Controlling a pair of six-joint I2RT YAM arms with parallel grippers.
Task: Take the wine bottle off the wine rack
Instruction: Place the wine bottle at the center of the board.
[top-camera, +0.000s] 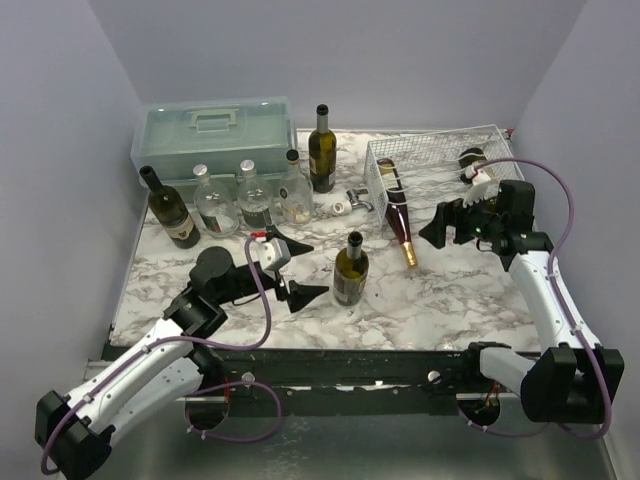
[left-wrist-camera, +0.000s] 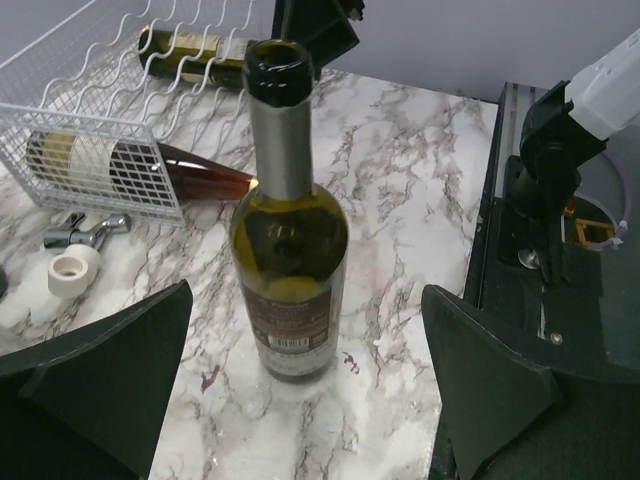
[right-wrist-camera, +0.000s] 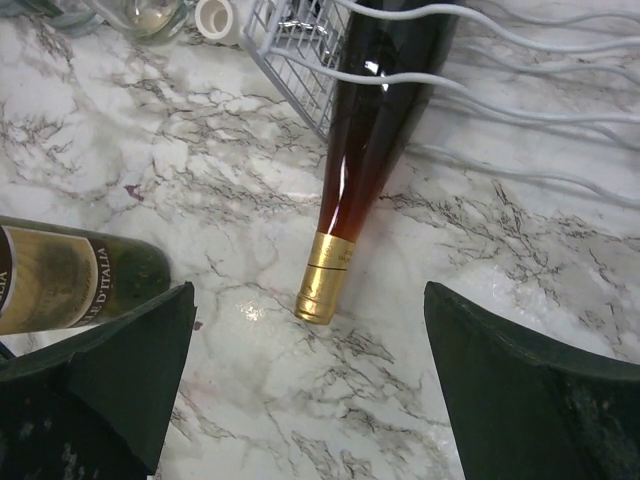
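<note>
Both jaws wide; wine bottle (right-wrist-camera: 350, 170) pokes from wine rack (right-wrist-camera: 296, 62) before right jaws.

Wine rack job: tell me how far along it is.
Done: nothing clear yet. The gold-capped bottle lies in the wine rack, its neck poking out onto the table. In hand: nothing. The right gripper hangs by that neck, jaws open. The left gripper faces an upright green bottle, jaws open. Left: grasp the bottle and pull it clear.
</note>
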